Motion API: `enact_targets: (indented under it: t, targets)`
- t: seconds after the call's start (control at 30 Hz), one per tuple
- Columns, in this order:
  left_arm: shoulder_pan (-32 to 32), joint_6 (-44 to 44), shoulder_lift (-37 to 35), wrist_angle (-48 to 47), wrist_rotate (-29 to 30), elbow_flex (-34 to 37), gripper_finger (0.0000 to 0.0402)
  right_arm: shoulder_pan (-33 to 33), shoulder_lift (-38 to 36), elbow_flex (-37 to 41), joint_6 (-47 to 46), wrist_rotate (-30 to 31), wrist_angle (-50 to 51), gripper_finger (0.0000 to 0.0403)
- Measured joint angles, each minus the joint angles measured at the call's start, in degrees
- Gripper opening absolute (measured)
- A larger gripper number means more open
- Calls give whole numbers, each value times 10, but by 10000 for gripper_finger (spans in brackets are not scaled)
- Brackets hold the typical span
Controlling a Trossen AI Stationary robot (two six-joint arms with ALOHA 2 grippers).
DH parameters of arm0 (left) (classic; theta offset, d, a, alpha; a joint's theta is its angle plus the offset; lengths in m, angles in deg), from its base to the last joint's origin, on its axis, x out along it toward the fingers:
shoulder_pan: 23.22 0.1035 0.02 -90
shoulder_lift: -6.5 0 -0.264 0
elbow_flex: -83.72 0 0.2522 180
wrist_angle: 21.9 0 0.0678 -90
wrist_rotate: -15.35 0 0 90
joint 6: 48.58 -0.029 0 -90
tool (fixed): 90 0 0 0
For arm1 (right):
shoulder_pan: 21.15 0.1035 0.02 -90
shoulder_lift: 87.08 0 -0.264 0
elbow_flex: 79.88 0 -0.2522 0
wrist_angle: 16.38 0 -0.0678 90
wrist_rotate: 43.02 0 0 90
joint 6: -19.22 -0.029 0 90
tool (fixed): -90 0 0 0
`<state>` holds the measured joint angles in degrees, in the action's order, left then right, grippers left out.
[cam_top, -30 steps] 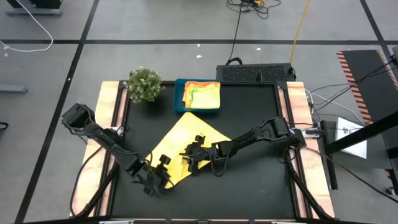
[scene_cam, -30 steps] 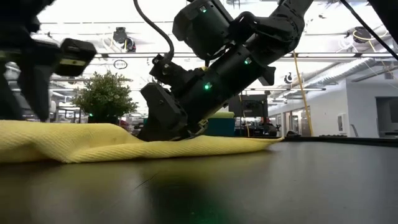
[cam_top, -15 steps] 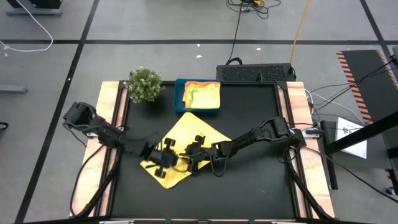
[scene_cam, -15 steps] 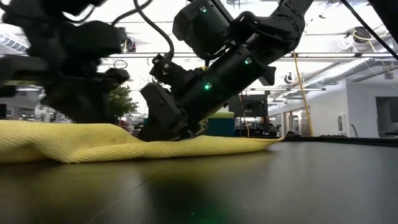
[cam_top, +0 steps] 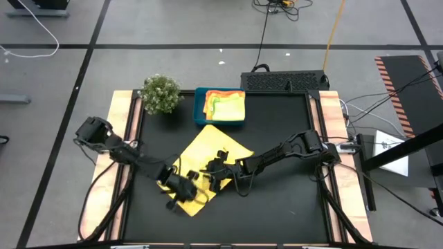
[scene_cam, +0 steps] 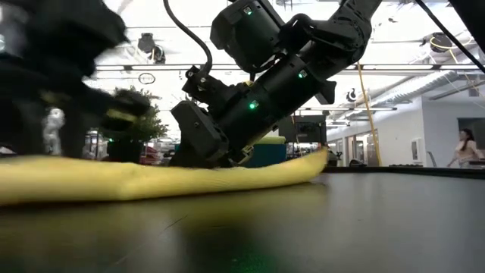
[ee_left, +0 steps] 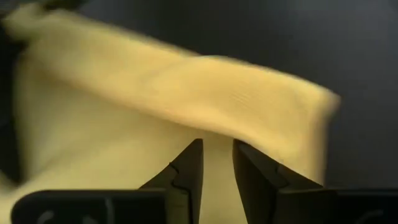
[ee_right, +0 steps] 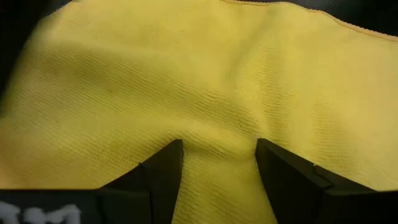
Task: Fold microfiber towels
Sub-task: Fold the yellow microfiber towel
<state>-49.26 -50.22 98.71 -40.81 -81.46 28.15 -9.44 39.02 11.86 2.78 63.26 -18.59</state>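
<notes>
- Currently left end effector point(cam_top: 181, 191), fingers narrow, pinches the soft yellow square microfiber towel point(cam_top: 208, 149); we'd expect slip.
- Right end effector point(cam_top: 213, 174), fingers wide, pins it to the black surface point(cam_top: 284, 200); lifting could skew the fold.

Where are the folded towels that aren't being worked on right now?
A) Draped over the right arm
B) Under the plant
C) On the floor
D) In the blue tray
D: the high view shows folded towels stacked inside the blue tray, beside the plant.
</notes>
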Motion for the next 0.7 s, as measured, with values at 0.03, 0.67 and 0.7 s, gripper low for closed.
enact_targets:
  t: [0.03,0.67,0.7]
  targets:
    - [-15,0,-3,5,-4,-2,88,0,0,0,0,0,0,199]
    - [-151,28,-15,1,83,-6,88,4,0,0,-3,-1,0,199]
    - [-148,31,-15,-3,99,-6,88,4,0,0,-3,-3,0,199]
